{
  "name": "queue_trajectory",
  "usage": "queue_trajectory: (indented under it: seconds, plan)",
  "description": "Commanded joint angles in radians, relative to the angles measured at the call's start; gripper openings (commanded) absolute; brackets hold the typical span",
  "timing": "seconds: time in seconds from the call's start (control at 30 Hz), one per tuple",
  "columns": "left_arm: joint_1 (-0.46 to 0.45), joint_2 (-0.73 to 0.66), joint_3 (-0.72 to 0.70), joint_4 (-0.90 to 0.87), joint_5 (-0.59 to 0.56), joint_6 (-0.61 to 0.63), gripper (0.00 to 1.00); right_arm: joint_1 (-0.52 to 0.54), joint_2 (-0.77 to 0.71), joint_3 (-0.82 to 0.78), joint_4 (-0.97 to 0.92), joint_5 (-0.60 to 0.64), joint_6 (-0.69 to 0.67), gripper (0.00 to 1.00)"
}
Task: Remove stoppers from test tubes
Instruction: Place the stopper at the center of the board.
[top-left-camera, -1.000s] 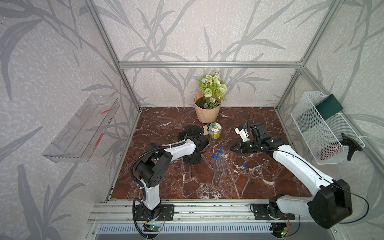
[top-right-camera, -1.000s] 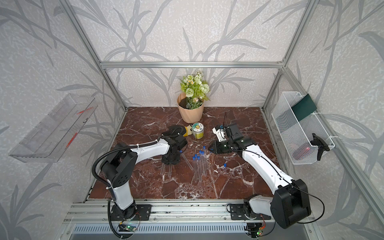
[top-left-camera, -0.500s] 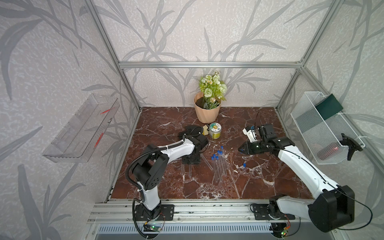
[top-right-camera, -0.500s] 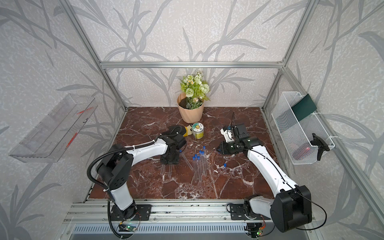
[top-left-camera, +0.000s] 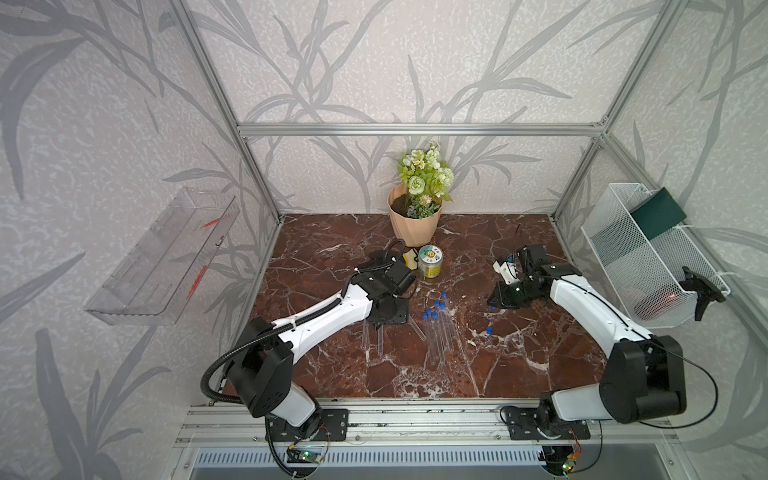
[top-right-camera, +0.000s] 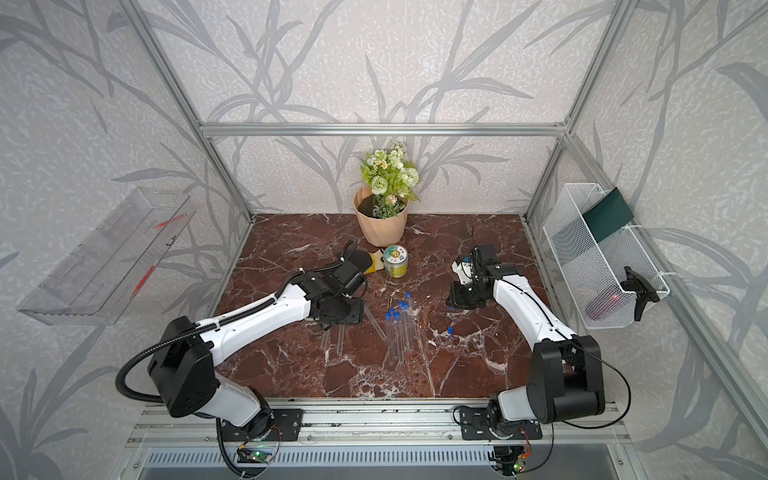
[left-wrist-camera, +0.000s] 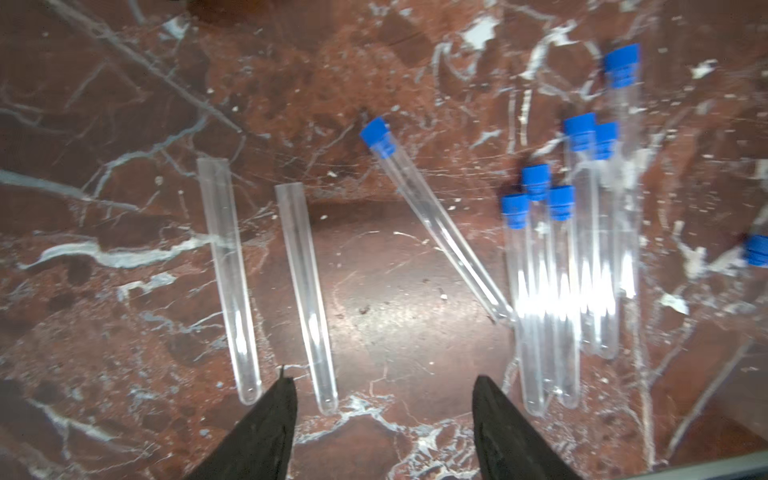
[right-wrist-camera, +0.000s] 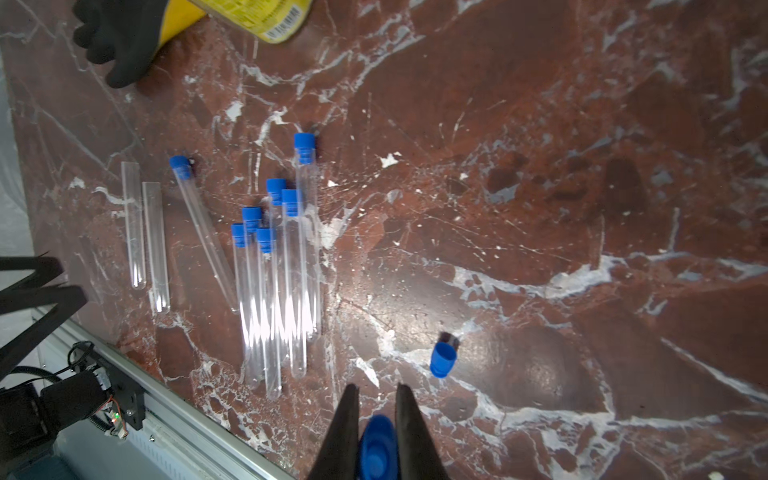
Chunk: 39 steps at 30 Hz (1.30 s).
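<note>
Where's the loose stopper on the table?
In a top view, the loose stopper lies on the marble right of the capped tubes, near the right gripper.

Yellow jar mostly cropped, held stopper cut off by edge

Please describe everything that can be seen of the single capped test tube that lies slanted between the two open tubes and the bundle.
The slanted test tube is long, thin and clear, glass or plastic by its look, with a rounded bottom. A blue stopper with a flanged rim sits in its mouth. It lies flat on the marble table, at an angle to the other tubes. Its rounded end reaches the capped bundle and seems to touch it; the two open tubes lie apart from it. Nothing grips it.
</note>
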<state>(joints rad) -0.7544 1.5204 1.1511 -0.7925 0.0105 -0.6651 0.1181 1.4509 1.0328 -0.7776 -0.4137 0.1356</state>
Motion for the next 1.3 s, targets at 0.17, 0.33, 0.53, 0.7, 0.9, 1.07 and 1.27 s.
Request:
queue_trajectory:
  seconds: [0.17,0.33,0.53,0.7,0.9,1.07,1.27]
  plan:
    - [-0.071,-0.014,-0.049,0.093,0.080,-0.046,0.71,-0.044,0.109,-0.002,-0.023,0.064,-0.037,0.08]
    - [-0.085,-0.010,-0.057,0.119,0.094,-0.057,0.71,-0.074,0.157,-0.038,-0.007,0.091,-0.037,0.08]
    - [-0.086,-0.014,-0.072,0.142,0.102,-0.069,0.71,-0.095,0.201,-0.066,0.029,0.096,-0.025,0.10]
    - [-0.086,-0.016,-0.082,0.144,0.100,-0.077,0.71,-0.095,0.229,-0.090,0.065,0.094,-0.012,0.12]
    - [-0.087,-0.021,-0.096,0.149,0.097,-0.085,0.71,-0.095,0.250,-0.108,0.084,0.103,-0.010,0.14]
    - [-0.086,-0.011,-0.096,0.140,0.095,-0.094,0.70,-0.095,0.250,-0.121,0.096,0.111,-0.005,0.18]
    - [-0.087,-0.009,-0.082,0.101,0.050,-0.114,0.66,-0.095,0.246,-0.137,0.116,0.114,0.006,0.23]
